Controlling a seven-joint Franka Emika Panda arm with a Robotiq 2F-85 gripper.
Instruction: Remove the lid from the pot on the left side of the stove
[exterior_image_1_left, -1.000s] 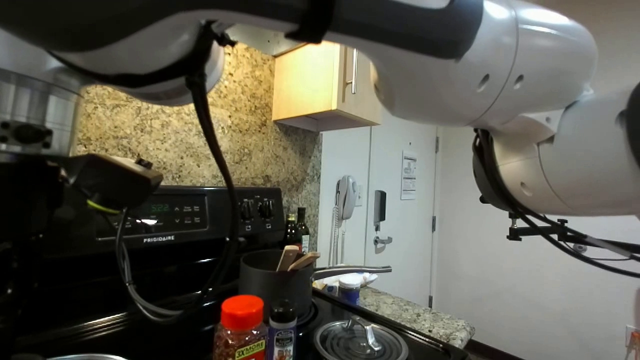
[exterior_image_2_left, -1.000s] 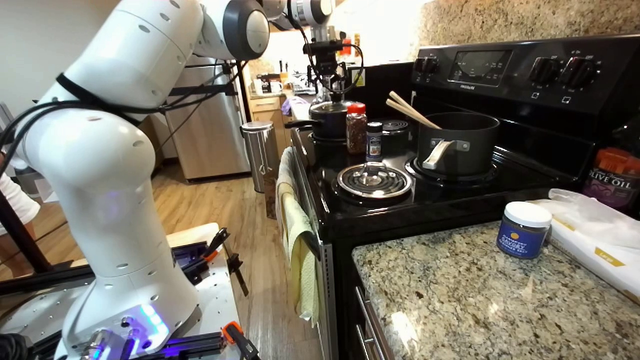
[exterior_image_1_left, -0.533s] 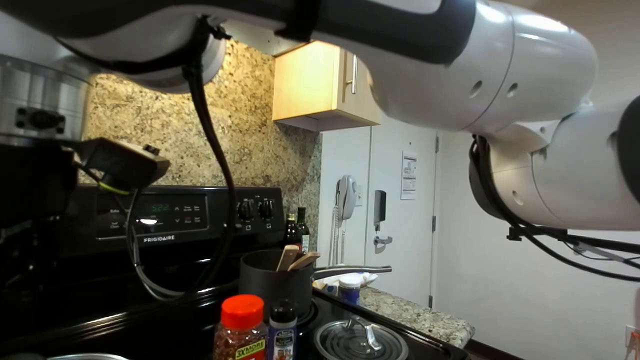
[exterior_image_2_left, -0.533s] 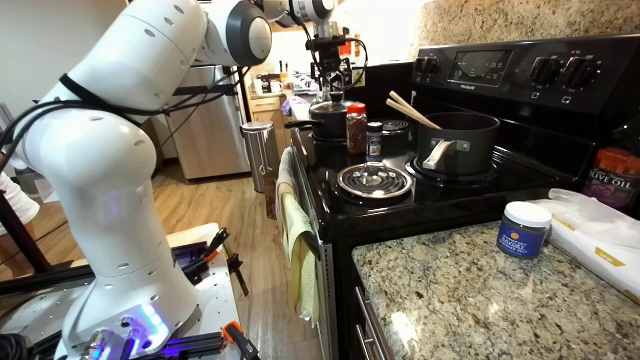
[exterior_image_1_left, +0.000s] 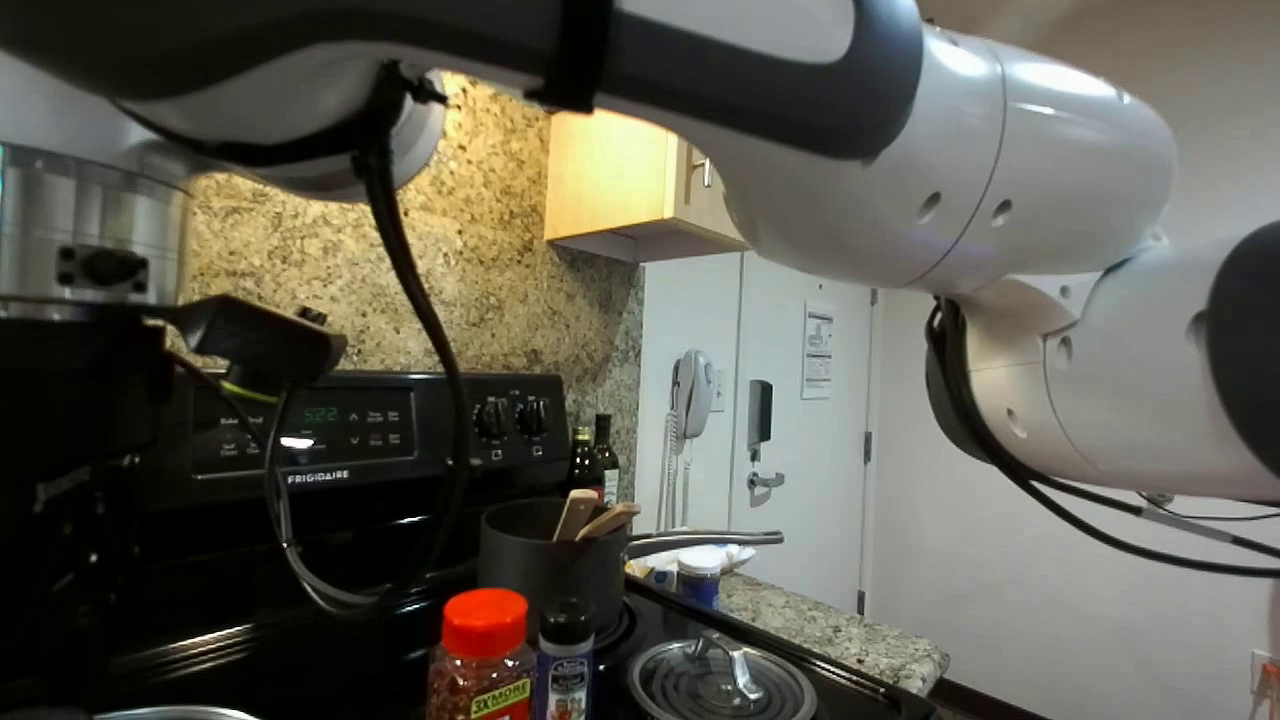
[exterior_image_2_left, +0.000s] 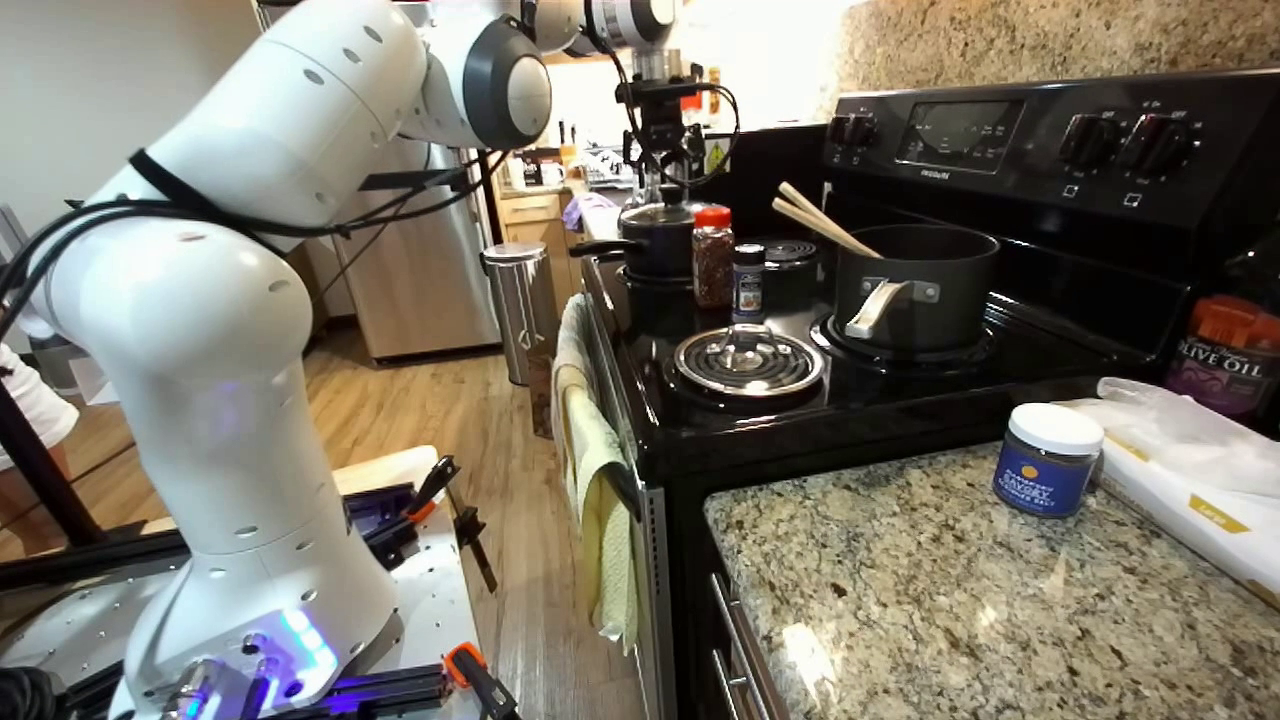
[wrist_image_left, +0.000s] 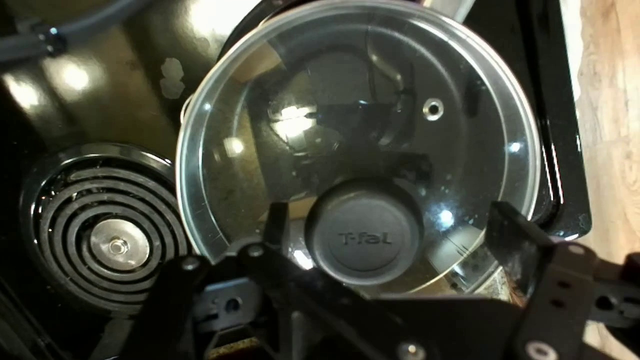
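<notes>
Two fingers (wrist_image_left: 517, 240) of the tool (wrist_image_left: 387, 220) stand wide apart, empty, the knob (wrist_image_left: 364, 232) showing between them; the glass lid (wrist_image_left: 357, 145) covers the dark pot (exterior_image_2_left: 660, 250) on the left of the stove (exterior_image_2_left: 870, 395).

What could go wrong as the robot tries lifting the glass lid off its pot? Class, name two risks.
First, in the wrist view the black T-fal knob appears nearer one side of the open gripper, so closing might shove the glass lid sideways. Second, in an exterior view a red-capped spice jar appears close to the pot; a sideways swing could tip it.
</notes>
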